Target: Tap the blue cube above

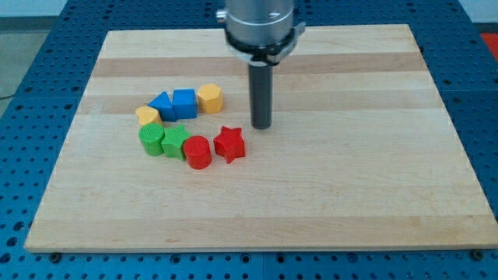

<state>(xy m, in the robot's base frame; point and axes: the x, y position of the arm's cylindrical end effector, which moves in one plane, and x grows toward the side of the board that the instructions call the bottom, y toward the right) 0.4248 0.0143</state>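
The blue cube (184, 103) sits left of centre on the wooden board (350, 179), between a blue triangular block (161, 105) on its left and a yellow hexagonal block (210, 98) on its right. My tip (261, 126) stands on the board to the right of the cube, past the yellow hexagonal block, and touches no block. A red star (229, 144) lies just below and left of the tip.
A yellow block (147, 115), a green cylinder (152, 141), a green block (175, 143) and a red cylinder (198, 152) curve below the blue blocks. The board's edges meet a blue perforated table (31, 93).
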